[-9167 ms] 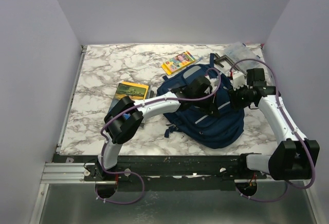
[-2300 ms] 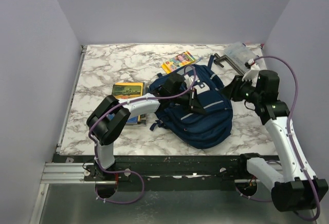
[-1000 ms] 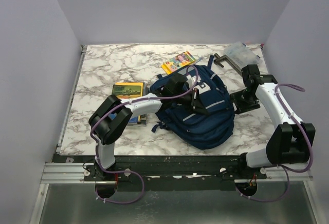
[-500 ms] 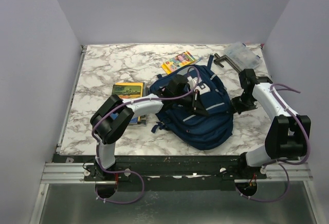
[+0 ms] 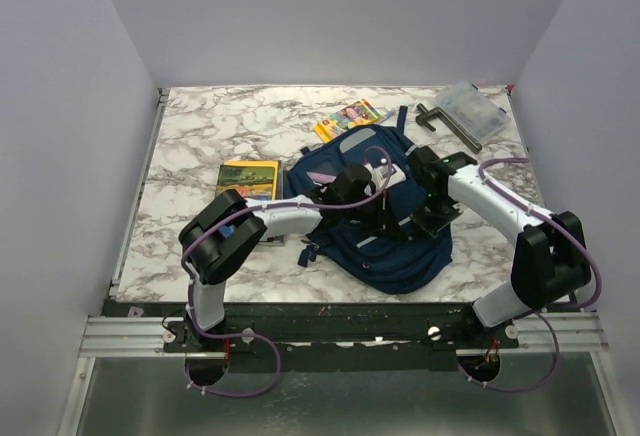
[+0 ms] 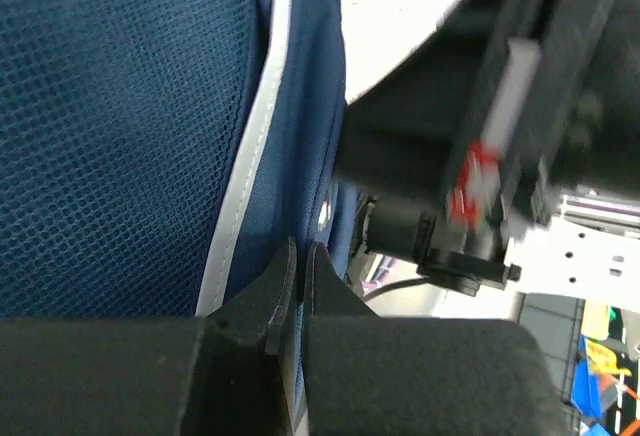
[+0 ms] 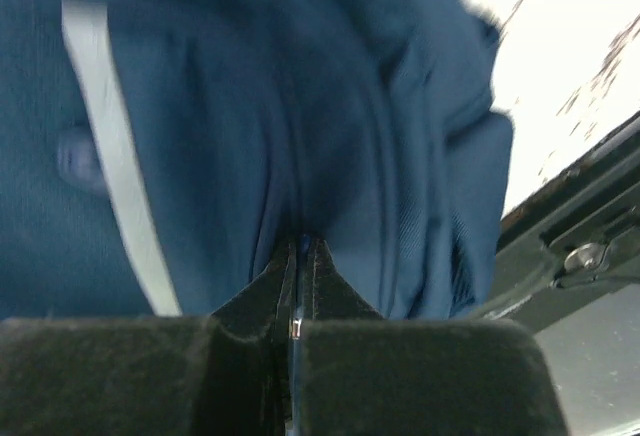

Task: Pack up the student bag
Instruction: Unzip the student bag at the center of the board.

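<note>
The student bag (image 5: 400,246), navy with grey stripes, lies in the middle of the table. My left gripper (image 5: 383,218) grips its front right part. In the left wrist view that gripper (image 6: 300,252) is shut on a thin fold of the bag's blue fabric (image 6: 120,106) beside a grey stripe. My right gripper (image 5: 428,216) presses on the bag's right side. The right wrist view shows this gripper (image 7: 303,244) shut on a narrow blue strip of the bag (image 7: 250,106) where the fabric puckers along a seam.
A yellow-green book (image 5: 252,175) lies left of the bag, partly under my left arm. A bright crayon box (image 5: 346,121) sits behind the bag. A clear plastic case (image 5: 472,106) and a dark angled tool (image 5: 443,123) lie at the back right.
My right gripper has swung left from the table beside the bag onto its right side and shut on the fabric. The bag has bunched and shifted slightly. The left gripper stays shut.
</note>
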